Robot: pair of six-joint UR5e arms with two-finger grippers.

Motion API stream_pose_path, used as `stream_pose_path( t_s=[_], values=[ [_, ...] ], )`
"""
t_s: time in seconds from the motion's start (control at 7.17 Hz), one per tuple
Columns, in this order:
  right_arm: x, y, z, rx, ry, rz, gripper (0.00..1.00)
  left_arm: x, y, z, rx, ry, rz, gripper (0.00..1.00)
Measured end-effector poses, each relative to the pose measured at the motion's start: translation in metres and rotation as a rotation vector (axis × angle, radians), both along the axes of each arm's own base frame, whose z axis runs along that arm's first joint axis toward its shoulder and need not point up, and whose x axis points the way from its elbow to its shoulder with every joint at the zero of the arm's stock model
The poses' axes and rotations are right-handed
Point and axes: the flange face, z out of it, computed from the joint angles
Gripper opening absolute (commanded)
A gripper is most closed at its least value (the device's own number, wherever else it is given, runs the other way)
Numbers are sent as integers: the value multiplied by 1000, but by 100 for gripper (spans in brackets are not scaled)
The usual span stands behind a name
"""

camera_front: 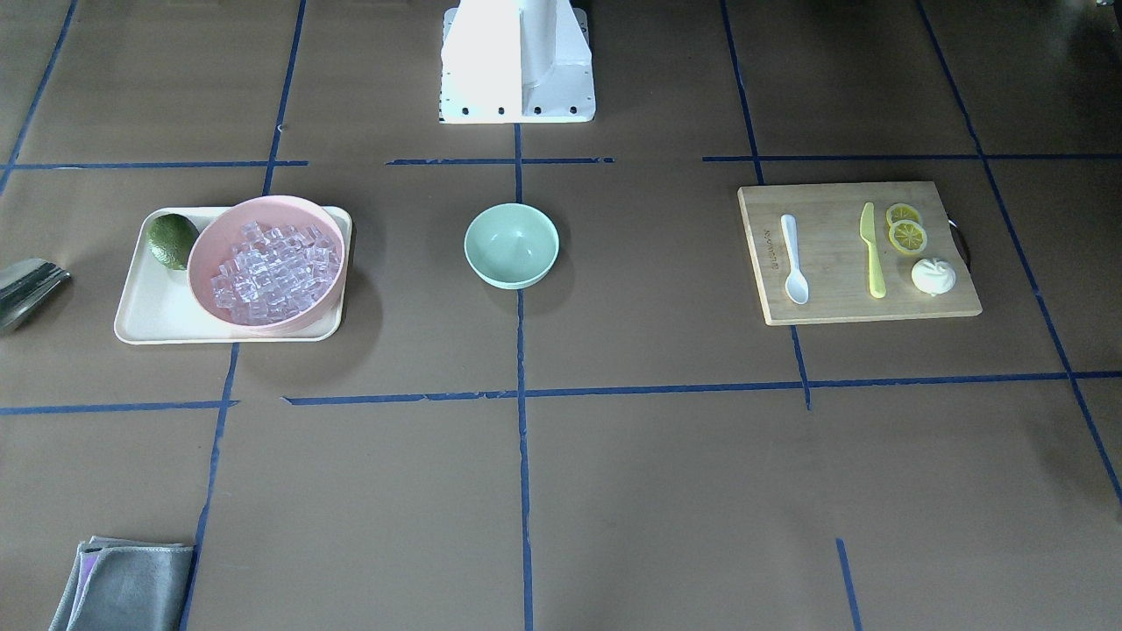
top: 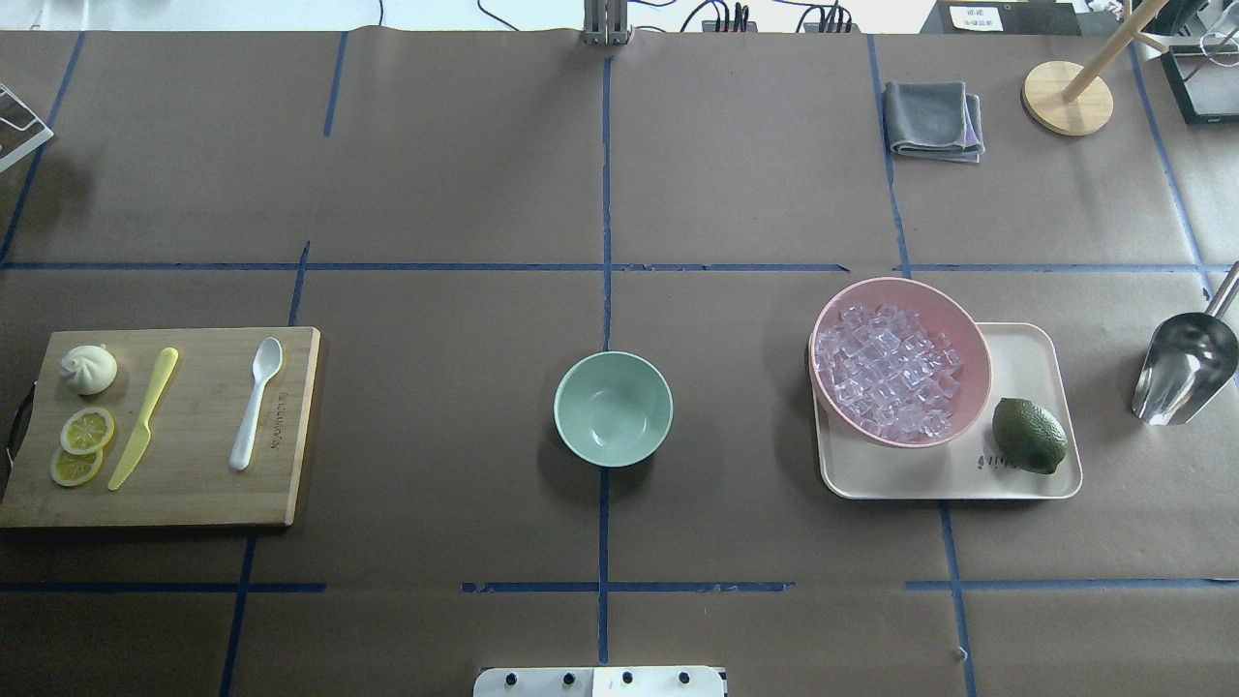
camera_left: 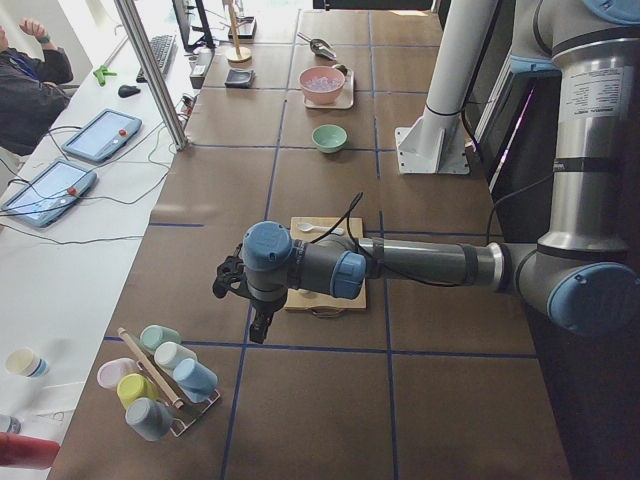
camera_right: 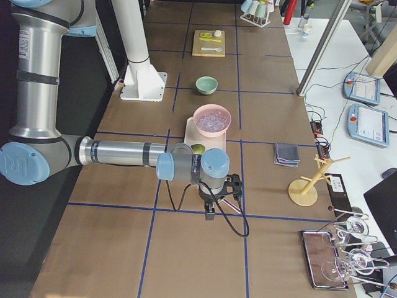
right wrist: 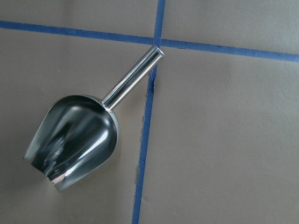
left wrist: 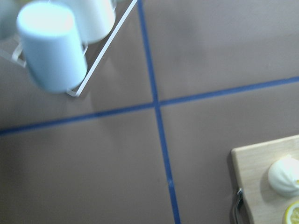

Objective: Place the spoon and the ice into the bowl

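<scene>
The white spoon [top: 256, 402] lies on a wooden cutting board [top: 194, 494] at the table's left, beside a yellow-green knife [top: 143, 418]. The mint-green bowl [top: 613, 408] stands empty at the table's middle. Clear ice cubes [top: 886, 373] fill a pink bowl [top: 976, 341] on a cream tray [top: 1031, 350] at the right. My left gripper [camera_left: 256, 325] hangs past the board's outer end, well away from the spoon [camera_left: 318, 228]. My right gripper [camera_right: 209, 211] hangs beyond the tray, over a metal scoop [right wrist: 74, 142]. Both grippers are open.
A lime [top: 1028, 435] sits on the tray. The scoop [top: 1183, 371] lies right of the tray. A bun [top: 88, 369] and lemon slices [top: 82, 443] share the board. A grey cloth [top: 933, 118] and wooden stand [top: 1067, 97] are far right. A cup rack [camera_left: 160, 380] stands near the left gripper.
</scene>
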Motion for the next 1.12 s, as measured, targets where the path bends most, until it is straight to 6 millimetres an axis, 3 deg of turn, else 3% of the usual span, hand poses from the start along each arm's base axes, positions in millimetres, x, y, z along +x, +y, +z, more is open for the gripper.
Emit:
stream_pose_path(
  t_s=[0.14, 0.42, 0.7, 0.98, 1.12],
  values=[
    [-1, -1, -1, 10, -1, 0, 100, 11, -5, 2, 39, 2, 19, 100],
    [-2, -2, -1, 16, -2, -3, 100, 72, -14, -13, 64, 29, 53, 100],
    [-3, -2, -1, 17, -3, -4, 100, 152, -14, -50, -7, 33, -2, 100],
    [-3, -2, -1, 17, -3, -5, 100, 247, 10, -92, -52, 17, -46, 100],
    [-3, -2, -1, 16, -3, -4, 100, 282, 27, -108, -52, 45, -48, 100]
  ],
)
